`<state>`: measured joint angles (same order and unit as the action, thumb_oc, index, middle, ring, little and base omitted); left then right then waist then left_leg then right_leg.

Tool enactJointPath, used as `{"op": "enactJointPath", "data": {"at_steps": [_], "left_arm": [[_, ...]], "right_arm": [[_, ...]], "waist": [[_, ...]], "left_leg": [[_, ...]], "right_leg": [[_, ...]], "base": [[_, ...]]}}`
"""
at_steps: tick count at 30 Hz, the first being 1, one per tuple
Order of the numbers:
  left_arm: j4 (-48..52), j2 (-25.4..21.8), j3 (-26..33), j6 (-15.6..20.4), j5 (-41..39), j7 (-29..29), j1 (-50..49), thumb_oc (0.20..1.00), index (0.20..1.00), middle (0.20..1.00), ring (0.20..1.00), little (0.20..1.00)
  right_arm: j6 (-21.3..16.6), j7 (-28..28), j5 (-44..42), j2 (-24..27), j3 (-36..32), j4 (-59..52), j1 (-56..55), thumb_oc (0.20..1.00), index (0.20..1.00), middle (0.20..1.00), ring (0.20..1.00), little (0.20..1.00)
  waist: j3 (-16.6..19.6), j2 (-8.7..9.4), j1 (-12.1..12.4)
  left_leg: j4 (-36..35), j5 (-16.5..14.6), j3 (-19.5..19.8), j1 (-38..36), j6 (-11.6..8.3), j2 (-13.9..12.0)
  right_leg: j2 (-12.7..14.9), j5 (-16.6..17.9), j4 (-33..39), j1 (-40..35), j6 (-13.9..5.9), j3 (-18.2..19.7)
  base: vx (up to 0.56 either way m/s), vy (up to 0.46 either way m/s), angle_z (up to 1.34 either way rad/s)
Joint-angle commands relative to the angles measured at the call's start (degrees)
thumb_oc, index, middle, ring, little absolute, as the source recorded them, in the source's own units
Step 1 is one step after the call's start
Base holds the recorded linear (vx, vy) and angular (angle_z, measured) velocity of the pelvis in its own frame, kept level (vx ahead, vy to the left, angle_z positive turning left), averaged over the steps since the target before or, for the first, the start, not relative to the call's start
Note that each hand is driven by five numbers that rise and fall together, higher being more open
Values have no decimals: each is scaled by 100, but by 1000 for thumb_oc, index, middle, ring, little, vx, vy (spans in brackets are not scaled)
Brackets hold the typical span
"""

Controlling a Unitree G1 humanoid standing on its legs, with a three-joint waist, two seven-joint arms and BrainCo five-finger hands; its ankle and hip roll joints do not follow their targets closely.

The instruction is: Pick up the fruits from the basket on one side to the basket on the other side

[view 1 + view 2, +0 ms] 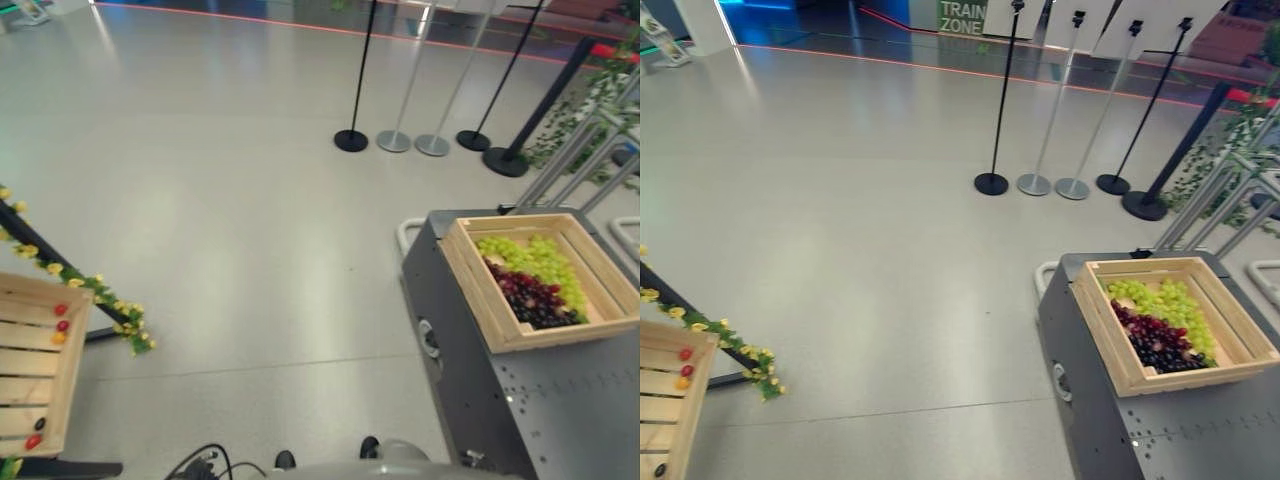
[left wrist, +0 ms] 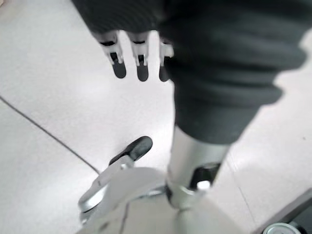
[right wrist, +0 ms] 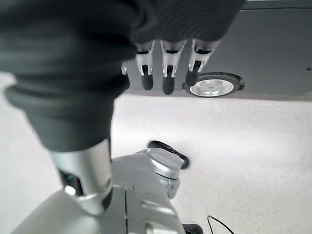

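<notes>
L hand (image 2: 139, 61) & R hand (image 3: 165, 68) hang relaxed, empty; grapes (image 1: 530, 280) in rt crate (image 1: 470, 275).

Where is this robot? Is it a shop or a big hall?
Probably a big exhibition or demo hall, not a shop: a wide shiny floor, barrier posts roping off an area, and a wooden crate of grapes set on a grey cart like a display.

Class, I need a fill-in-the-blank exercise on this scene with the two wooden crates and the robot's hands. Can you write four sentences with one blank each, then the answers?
1. The wooden crate on the grey cart holds green and dark ____.
2. That crate stands on the robot's ____ side.
3. The slatted crate holds small red fruits beside a garland of ____ flowers.
4. The left hand and right hand each hold ____.

Answers: grapes; right; yellow; nothing
</notes>
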<state>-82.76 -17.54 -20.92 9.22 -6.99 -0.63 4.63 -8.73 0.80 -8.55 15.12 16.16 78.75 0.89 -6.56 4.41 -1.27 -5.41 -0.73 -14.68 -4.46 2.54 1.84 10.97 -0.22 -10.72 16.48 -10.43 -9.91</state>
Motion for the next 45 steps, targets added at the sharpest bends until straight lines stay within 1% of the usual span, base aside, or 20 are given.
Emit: {"op": "enactJointPath", "data": {"at_steps": [1,6,8,9,10,12,15,19,20,21,23,24,27,30,31,32,34,35,37,45], "left_arm": [[-181,266,68,47,108,-44,171,1000,1000,1000,1000,1000],[-290,366,207,7,33,-61,63,1000,1000,1000,1000,1000],[-257,431,226,16,-33,-70,86,1000,1000,1000,1000,1000],[-105,470,172,45,-100,-45,178,1000,1000,1000,1000,1000],[-105,467,173,45,-100,-45,179,1000,1000,1000,1000,1000],[139,459,78,126,-307,27,360,1000,1000,1000,1000,1000],[303,446,4,213,-370,106,463,1000,1000,1000,1000,1000],[590,372,-242,416,-311,240,481,1000,1000,1000,1000,1000],[653,332,-320,451,-249,266,468,1000,1000,1000,1000,1000],[886,217,-381,521,-290,296,464,1000,1000,1000,1000,1000],[1002,139,-414,528,-258,289,472,1000,1000,1000,1000,1000],[1822,-114,-516,612,-159,239,390,1000,1000,1000,1000,1000],[2654,-366,-577,682,-140,203,199,1000,1000,1000,1000,1000],[4653,-1028,-367,847,-130,169,-126,1000,1000,1000,1000,1000],[5618,-1448,-184,1011,-179,199,-191,1000,1000,1000,1000,1000],[5631,-1456,-177,1003,-181,196,-196,1000,1000,1000,1000,1000],[6233,-1593,115,984,-202,288,-213,1000,1000,1000,1000,1000],[6465,-1608,247,1007,-186,306,-205,1000,1000,1000,1000,1000],[6839,-1643,484,1050,-74,322,-84,1000,1000,1000,1000,1000],[6790,-1472,601,900,-4,208,-212,1000,1000,1000,1000,1000]], "right_arm": [[-45,-72,-60,187,-15,193,193,1000,1000,1000,1000,1000],[-81,-16,-119,275,-158,255,5,1000,1000,1000,1000,1000],[-84,-22,-146,339,-199,300,-9,1000,1000,1000,1000,1000],[-94,-74,-64,440,-105,219,35,1000,1000,1000,1000,1000],[-94,-75,-64,437,-104,219,36,1000,1000,1000,1000,1000],[-120,-170,-221,558,-58,48,35,1000,1000,1000,1000,1000],[-203,-245,-418,616,-110,-153,59,1000,1000,1000,1000,1000],[-389,-386,-497,814,-150,-567,124,1000,1000,1000,1000,1000],[-422,-413,-381,881,-67,-728,128,1000,1000,1000,1000,1000],[-491,-438,-100,1043,136,-1311,166,1000,1000,1000,1000,1000],[-508,-412,32,1113,223,-1580,181,1000,1000,1000,1000,1000],[-508,-368,244,1413,11,-2788,-181,1000,1000,1000,1000,1000],[-556,-375,345,1706,-257,-3438,-322,1000,1000,1000,1000,1000],[-687,-365,597,2051,-535,-4749,-537,1000,1000,1000,1000,1000],[-802,-435,759,2169,-553,-5198,-359,1000,1000,1000,1000,1000],[-798,-434,760,2165,-552,-5202,-356,1000,1000,1000,1000,1000],[-846,-499,638,2119,-610,-5534,-175,1000,1000,1000,1000,1000],[-871,-470,585,2114,-641,-5647,-180,1000,1000,1000,1000,1000],[-899,-401,578,2124,-747,-5907,-224,1000,1000,1000,1000,1000],[-888,-327,412,2048,-1252,-6507,-393,1000,1000,1000,1000,1000]], "waist": [[155,-108,-170],[489,-265,-270],[525,-324,-290],[472,-319,-229],[485,-304,-239],[243,-69,-71],[172,-57,-14],[175,-208,127],[183,-298,214],[175,-340,372],[226,-322,400],[323,-339,258],[348,-305,267],[251,-236,223],[152,-173,323],[159,-169,328],[177,-164,473],[217,-136,479],[371,-41,330],[694,38,240]], "left_leg": [[41,-378,471,-289,-254,114],[281,-628,743,-779,-344,-74],[1018,-357,779,-597,-530,-208],[2335,358,862,-100,-800,-390],[2328,375,870,-81,-798,-376],[3908,779,982,779,-907,-241],[3825,612,997,1254,-803,-130],[1901,410,1094,1587,-541,-83],[1199,708,1382,1660,-539,-127],[906,874,2243,1696,-521,54],[984,725,2545,1566,-482,242],[621,763,2099,1418,-459,50],[474,707,1914,1269,-355,70],[372,616,1307,1201,-287,-4],[363,474,916,1091,-273,-97],[367,484,907,1109,-274,-102],[300,434,522,1037,-330,-267],[257,418,427,1005,-350,-268],[96,437,396,824,-365,-238],[41,291,190,560,-409,-233]], "right_leg": [[-122,1332,1080,89,120,107],[-415,1034,755,-155,399,154],[-570,858,669,-375,569,96],[-734,687,647,-644,798,86],[-718,694,649,-628,796,82],[-674,475,672,-973,1024,201],[-714,405,694,-1151,1024,324],[-939,231,853,-1464,847,733],[-1046,162,868,-1565,820,879],[-1132,22,811,-1745,794,1294],[-1163,-8,794,-1744,746,1526],[-1137,-78,761,-1755,645,1658],[-1024,-90,595,-1575,507,1684],[-843,110,453,-1113,246,1664],[-526,271,404,-865,218,926],[-530,290,412,-849,220,934],[-51,398,508,-954,208,-278],[20,468,625,-1006,183,-439],[-76,703,893,-996,107,113],[15,971,1513,-1288,-21,21]], "base": [[429,-191,37],[421,-219,42],[295,-280,42],[174,-235,30],[206,-331,32],[149,-264,-4],[267,-115,-31],[282,58,-50],[531,169,-102],[396,114,-92],[330,103,-138],[319,123,-182],[158,186,-152],[-5,135,-148],[-37,95,-138],[-46,47,-118],[-48,0,-170],[12,21,-144],[124,6,-47],[59,-15,-11]]}}
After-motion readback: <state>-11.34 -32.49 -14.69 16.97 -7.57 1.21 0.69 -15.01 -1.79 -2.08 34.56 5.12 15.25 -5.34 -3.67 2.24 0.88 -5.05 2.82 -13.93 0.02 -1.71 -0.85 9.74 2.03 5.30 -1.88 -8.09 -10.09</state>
